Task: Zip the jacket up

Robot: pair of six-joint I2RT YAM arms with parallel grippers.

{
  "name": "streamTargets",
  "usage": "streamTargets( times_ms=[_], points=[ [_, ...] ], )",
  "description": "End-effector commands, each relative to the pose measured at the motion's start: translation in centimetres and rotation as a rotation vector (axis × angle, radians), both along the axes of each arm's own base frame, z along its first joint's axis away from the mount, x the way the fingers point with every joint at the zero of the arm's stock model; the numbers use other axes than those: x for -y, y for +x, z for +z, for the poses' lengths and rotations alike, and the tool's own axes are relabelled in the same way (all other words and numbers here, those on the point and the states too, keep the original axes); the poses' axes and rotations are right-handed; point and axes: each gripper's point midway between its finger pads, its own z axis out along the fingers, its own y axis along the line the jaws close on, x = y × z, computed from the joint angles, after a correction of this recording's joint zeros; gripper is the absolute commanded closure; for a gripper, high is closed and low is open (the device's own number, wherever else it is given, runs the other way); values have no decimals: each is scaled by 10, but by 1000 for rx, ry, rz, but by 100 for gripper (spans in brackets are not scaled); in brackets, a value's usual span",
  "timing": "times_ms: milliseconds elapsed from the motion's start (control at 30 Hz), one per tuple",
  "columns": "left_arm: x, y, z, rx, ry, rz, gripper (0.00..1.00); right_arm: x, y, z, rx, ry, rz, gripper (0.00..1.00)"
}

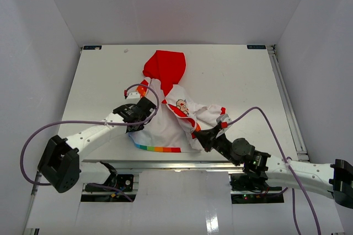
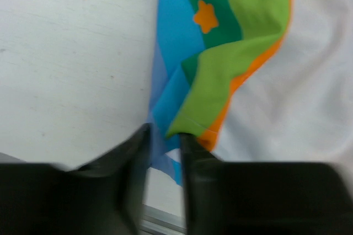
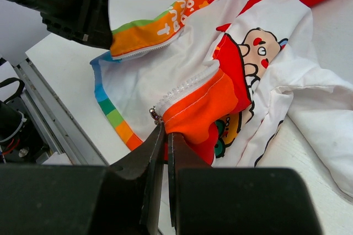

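Note:
The jacket [image 1: 165, 127] lies open mid-table, red hood [image 1: 164, 65] pointing away, rainbow hem [image 1: 157, 148] toward me. My left gripper [image 1: 144, 115] is opening at the jacket's left front panel; in the left wrist view its fingers [image 2: 190, 152] are at blue, green and orange striped fabric [image 2: 220, 75]. My right gripper [image 1: 199, 134] is shut on the orange bottom corner [image 3: 201, 111] of the right front panel, just beside the metal zipper slider [image 3: 155, 115] and white zipper teeth [image 3: 187, 83]. The left gripper [image 3: 105, 31] also shows in the right wrist view, releasing the other panel edge.
The white table [image 1: 231, 75] sits inside white walls. A metal rail [image 1: 165, 164] runs along the near edge, another rail [image 1: 287, 97] along the right edge. Purple cables [image 1: 71, 123] loop from both arms. The jacket's sleeve [image 3: 320, 108] lies bunched at the right.

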Motion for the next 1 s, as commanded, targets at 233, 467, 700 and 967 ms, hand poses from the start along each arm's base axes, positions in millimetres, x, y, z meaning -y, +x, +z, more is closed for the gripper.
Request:
streamTargets(
  times_ms=[233, 467, 700, 967],
  points=[
    [-6, 14, 29, -35, 101, -13, 36, 2, 2, 15, 15, 49, -10, 92],
    [42, 17, 90, 32, -99, -270, 40, 3, 3, 14, 17, 50, -17, 92],
    [96, 1, 76, -36, -215, -551, 41, 2, 4, 15, 18, 47, -16, 92],
    [110, 5, 26, -131, -191, -584, 40, 4, 4, 15, 23, 49, -24, 92]
  ],
)
